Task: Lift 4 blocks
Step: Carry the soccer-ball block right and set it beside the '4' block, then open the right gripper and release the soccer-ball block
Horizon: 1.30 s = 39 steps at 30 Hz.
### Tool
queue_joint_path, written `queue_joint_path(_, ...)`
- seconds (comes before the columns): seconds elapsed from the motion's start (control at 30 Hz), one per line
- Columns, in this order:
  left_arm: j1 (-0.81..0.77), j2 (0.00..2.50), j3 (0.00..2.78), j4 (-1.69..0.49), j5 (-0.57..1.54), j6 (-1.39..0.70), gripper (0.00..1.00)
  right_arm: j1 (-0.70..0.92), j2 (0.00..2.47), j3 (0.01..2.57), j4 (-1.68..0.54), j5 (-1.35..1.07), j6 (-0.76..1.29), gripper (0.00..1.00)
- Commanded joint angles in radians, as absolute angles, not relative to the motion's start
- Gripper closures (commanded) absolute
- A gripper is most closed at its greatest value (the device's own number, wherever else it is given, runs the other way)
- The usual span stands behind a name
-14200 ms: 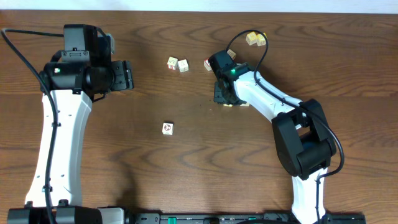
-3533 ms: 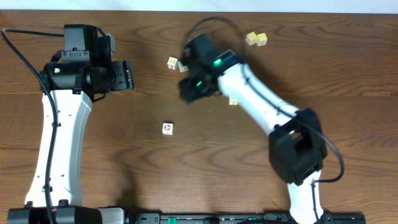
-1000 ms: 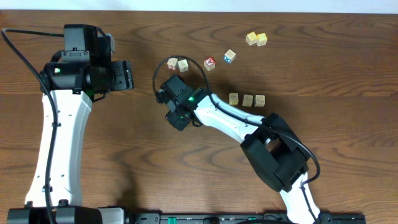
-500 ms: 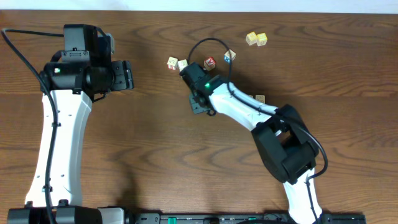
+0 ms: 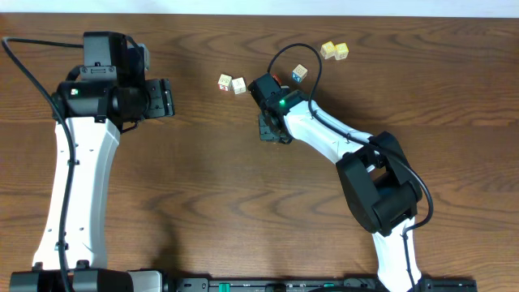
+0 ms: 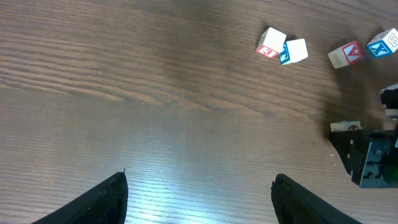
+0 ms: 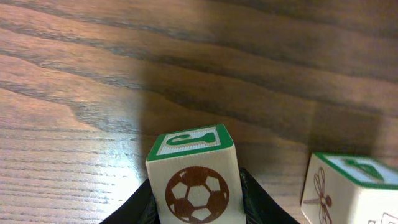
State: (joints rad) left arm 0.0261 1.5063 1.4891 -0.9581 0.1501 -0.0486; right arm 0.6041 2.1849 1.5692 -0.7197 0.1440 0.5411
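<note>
One block (image 7: 193, 177), marked with a brown ball and a green-edged top face, is pinched between the two fingers (image 7: 142, 202) of the right gripper (image 7: 195, 200), near the middle of the table (image 5: 243, 211). Whether it is raised off the wood cannot be told. A second block (image 7: 348, 186), marked with a dragonfly, is seen just beside it, not touching it. Two of the blocks are thus shown. The left gripper (image 6: 199, 176) is seen with its fingers spread wide over bare wood, well apart from every cube. Toward the far edge, two touching cubes (image 5: 225, 82), one red-faced cube (image 6: 345, 55), one blue-faced cube (image 5: 300, 73) and two yellow cubes (image 5: 328, 49) are counted.
</note>
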Motion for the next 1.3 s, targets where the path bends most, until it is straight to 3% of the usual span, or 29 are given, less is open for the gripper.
queue_joint_path(0.0, 0.030, 1.506, 1.503, -0.957, 0.141, -0.046, 0.25, 0.597, 2.199, 1.555, -0.746, 0.092, 0.591, 0.70)
queue_joint_path(1.03, 0.030, 1.506, 1.503, -0.957, 0.141, -0.046, 0.25, 0.545, 2.197, 1.558, -0.780, 0.157, 0.774, 0.71)
queue_joint_path(1.27, 0.030, 1.506, 1.503, -0.957, 0.141, -0.046, 0.26, 0.540, 2.197, 1.558, -0.771, 0.152, 0.770, 0.67)
